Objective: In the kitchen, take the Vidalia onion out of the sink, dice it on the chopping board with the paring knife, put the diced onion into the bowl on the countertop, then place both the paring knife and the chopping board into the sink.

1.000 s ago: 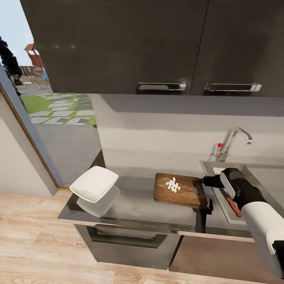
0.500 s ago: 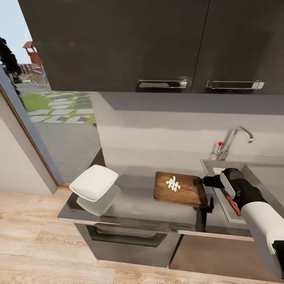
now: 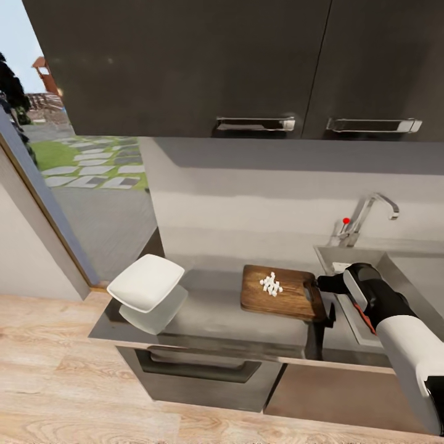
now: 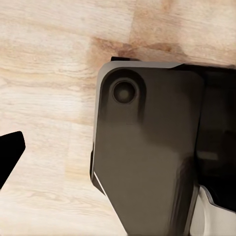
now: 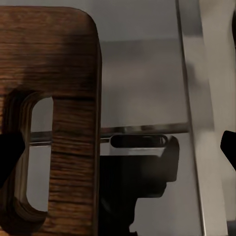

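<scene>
The brown chopping board lies on the grey countertop with a small pile of white diced onion on it. My right gripper is at the board's right end, open. In the right wrist view the board and its slot-shaped handle hole lie between the spread fingertips of the right gripper. The paring knife, with its red handle, lies in the sink, partly under my right forearm. The white bowl sits at the counter's left end. My left gripper hangs over the floor with one fingertip showing.
A chrome faucet with a red knob stands behind the sink. Dark upper cabinets hang overhead. A glass door to the outside is at the left. Light wood floor runs before the counter, and my own dark base is below the left arm.
The head camera has shifted slightly, so the whole picture has slid a little. The right gripper stays at the board's handle end, and the board, onion and bowl have not moved.
</scene>
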Robot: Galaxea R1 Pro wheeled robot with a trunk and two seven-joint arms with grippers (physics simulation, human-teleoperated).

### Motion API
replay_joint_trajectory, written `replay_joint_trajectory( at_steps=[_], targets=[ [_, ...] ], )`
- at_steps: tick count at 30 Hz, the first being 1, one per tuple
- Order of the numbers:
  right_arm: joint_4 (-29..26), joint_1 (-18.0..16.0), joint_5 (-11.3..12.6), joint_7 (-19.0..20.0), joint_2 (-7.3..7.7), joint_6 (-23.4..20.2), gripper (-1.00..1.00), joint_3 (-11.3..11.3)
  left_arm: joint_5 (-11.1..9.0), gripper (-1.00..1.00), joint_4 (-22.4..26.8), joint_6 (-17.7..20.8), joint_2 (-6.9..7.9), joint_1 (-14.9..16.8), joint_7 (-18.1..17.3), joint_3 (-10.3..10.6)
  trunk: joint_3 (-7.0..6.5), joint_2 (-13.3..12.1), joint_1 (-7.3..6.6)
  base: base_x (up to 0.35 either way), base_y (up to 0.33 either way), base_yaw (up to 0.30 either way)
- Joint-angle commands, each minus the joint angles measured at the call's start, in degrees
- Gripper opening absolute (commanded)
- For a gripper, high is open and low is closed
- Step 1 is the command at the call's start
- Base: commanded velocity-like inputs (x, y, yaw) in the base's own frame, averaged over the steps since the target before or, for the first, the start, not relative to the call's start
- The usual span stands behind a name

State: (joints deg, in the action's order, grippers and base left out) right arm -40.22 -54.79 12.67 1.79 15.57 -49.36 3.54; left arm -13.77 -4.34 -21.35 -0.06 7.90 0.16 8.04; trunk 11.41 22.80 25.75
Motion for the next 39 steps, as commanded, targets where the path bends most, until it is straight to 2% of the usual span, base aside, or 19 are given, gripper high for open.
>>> replay_joint_trajectory(
  at_steps=[1, 32, 39],
  targets=[
    [-0.04, -0.05, 0.13, 0.05, 0.08, -0.21, 1.00, 0.24, -0.38, 1.00, -0.23, -0.37, -0.03, 0.10, 0.02, 0.49, 0.21, 0.12, 0.03, 0.000, 0.000, 0.000],
    [0.06, -0.05, 0.16, -0.03, -0.38, -0.21, 1.00, 0.33, -0.38, 1.00, -0.23, -0.44, -0.03, 0.10, -0.06, 0.49, 3.04, 0.12, 0.03, 0.000, 0.000, 0.000],
    [0.06, -0.05, 0.09, -0.03, -0.98, -0.21, 1.00, 0.33, -0.38, 1.00, -0.23, -0.44, -0.03, 0.10, -0.01, 0.49, 3.68, 0.12, 0.03, 0.000, 0.000, 0.000]
  ],
)
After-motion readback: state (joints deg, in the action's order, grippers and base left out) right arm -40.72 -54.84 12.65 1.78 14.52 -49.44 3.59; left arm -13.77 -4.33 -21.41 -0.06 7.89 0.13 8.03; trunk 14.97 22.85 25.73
